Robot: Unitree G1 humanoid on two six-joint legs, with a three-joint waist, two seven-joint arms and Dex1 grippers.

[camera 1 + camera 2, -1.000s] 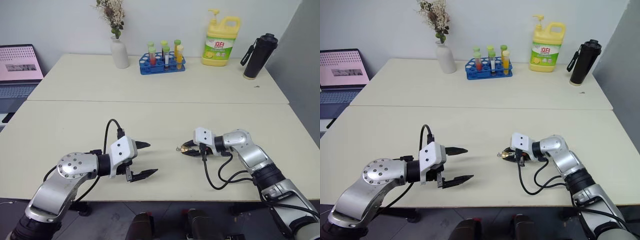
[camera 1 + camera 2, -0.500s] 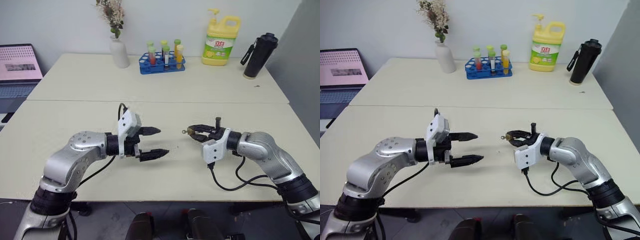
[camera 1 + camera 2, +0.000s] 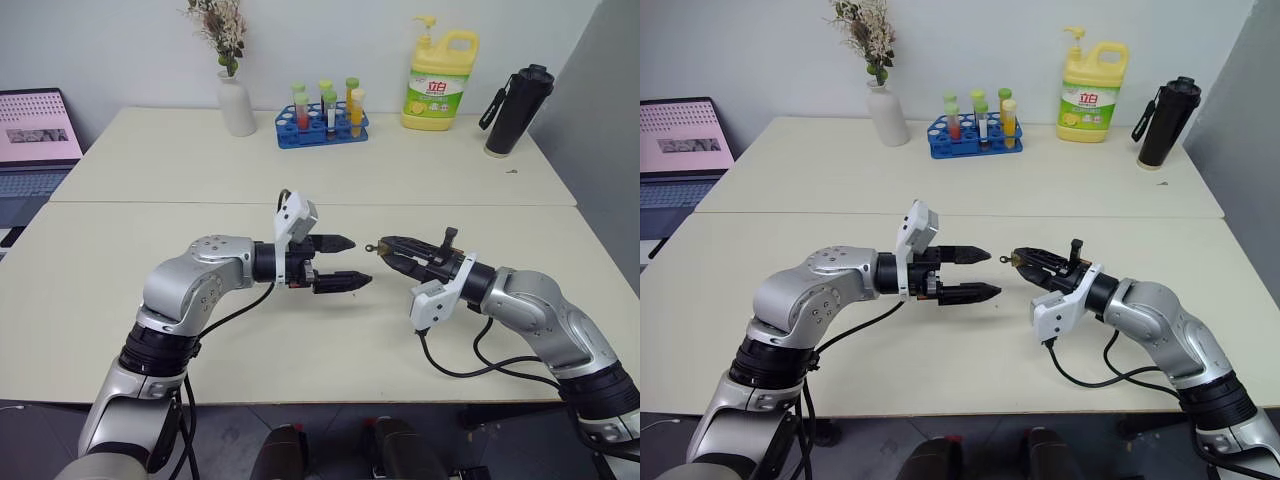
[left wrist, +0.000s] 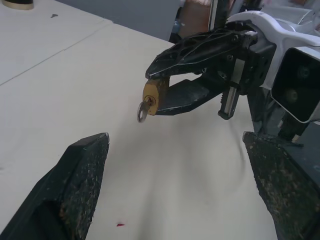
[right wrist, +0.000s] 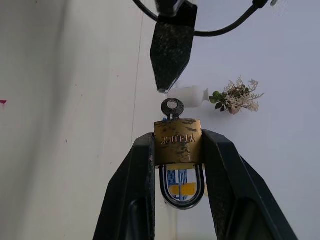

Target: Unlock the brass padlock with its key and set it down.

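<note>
Brass padlock (image 5: pixel 177 142) pinched in the right gripper (image 5: pixel 177 150) above the table (image 3: pixel 300 350), key (image 5: pixel 172 108) in its keyhole.
Since a second ago both arms have risen and closed in; the left gripper (image 3: pixel 343 262), fingers spread and empty, now faces the key; embossed lettering on the padlock upside down but legible in the right wrist view.

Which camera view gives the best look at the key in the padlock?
The right wrist view: the key stands sharp and close, sticking out of the brass padlock clamped in the right hand. The left wrist view shows it smaller, side-on. In the eye views it is a speck.
</note>
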